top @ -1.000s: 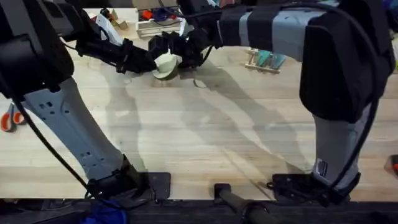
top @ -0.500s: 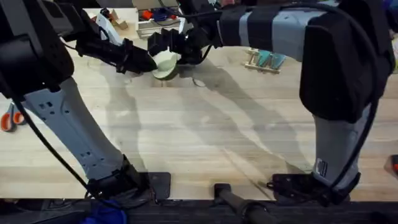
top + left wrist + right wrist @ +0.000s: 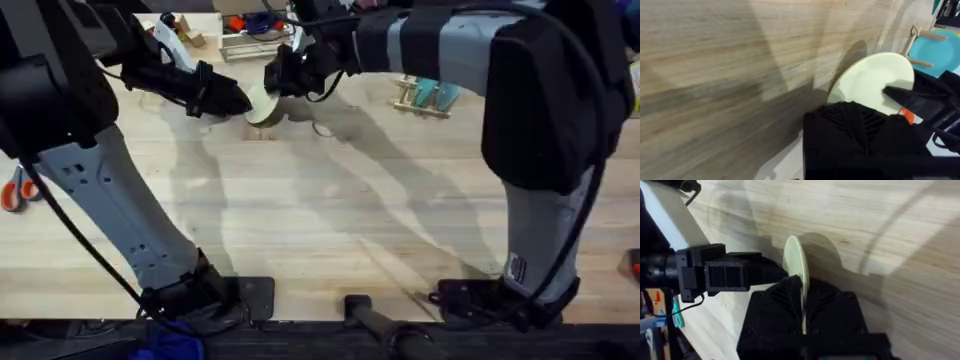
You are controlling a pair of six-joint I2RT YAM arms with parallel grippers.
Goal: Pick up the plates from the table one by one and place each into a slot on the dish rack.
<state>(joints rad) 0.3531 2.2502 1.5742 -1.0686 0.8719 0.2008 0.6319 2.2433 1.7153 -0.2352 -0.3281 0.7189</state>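
Plate (image 3: 796, 267) upright, clamped in right gripper (image 3: 802, 297).

Both arms: broad matte-black shells alternated with pale grey link sections; the left arm's grey link carried small dark screw holes. Thin black cables ran along the links behind each wrist. Bases: flat black mounting plates. Left gripper (image 3: 240, 102): black, boxy, ribbed housing behind the fingers. Right gripper (image 3: 272, 82): black, likewise ribbed; an orange tag beside it.
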